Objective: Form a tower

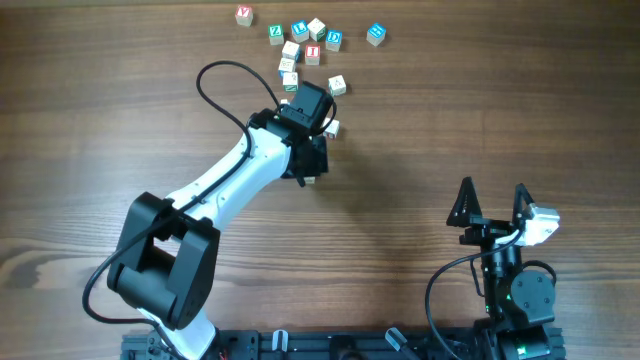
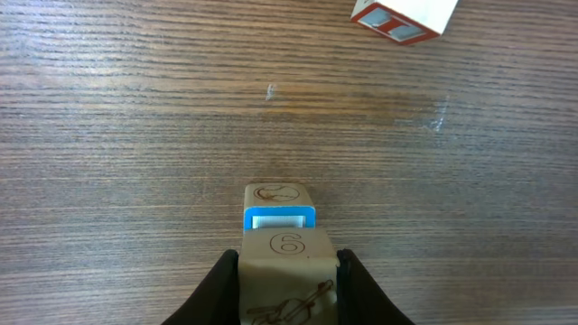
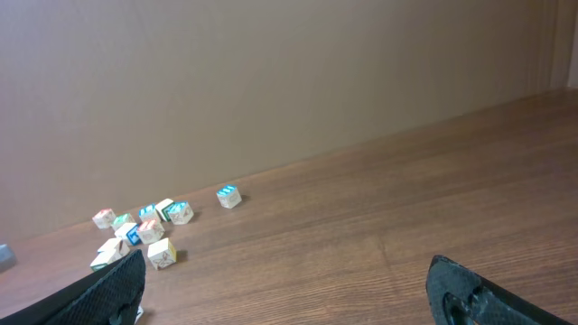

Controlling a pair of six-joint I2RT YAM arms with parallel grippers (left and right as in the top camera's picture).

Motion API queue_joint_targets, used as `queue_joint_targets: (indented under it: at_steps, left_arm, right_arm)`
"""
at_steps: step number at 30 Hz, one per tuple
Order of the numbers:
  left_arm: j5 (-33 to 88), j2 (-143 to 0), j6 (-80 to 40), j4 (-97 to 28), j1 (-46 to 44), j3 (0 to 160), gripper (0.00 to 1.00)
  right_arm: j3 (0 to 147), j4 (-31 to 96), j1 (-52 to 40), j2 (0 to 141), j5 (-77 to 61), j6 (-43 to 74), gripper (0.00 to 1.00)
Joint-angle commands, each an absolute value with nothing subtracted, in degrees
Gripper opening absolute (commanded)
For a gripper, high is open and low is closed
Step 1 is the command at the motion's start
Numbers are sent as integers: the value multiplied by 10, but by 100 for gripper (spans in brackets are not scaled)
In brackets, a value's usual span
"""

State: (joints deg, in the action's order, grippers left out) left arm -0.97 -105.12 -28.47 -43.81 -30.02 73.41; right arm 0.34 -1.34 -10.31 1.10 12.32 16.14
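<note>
The left gripper (image 2: pixel 289 269) is closed narrowly on a pale wooden cube (image 2: pixel 287 246) (a "6" is engraved on one face). The tower (image 1: pixel 289 65) stands directly beneath it, nearer on the table (image 1: pixel 450 120) than the loose cubes (image 1: pixel 333 40). The right gripper (image 1: pixel 492 205) sits wide open.

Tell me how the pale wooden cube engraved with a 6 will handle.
Probably rigid: the pale wooden cube engraved with a 6 shows no denting in the left gripper. Likely light, being small. Pushed on the wooden table, its flat faces should slide, not roll.
</note>
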Motion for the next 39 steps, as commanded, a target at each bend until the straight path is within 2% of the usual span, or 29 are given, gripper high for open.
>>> queue_joint_targets:
  at_steps: [1,10,28,39]
  left_arm:
    - [-11,-1058,-292,-428,-303,725,17]
    - [-12,-1058,-292,-428,-303,724,17]
    - [-14,-1058,-257,-430,-303,722,26]
    - [-16,-1058,-257,-426,-303,722,27]
  right_arm:
    - [3,-16,-101,8,131,152,100]
    - [3,-16,-101,8,131,152,100]
    - [3,-16,-101,8,131,152,100]
    - [3,-16,-101,8,131,152,100]
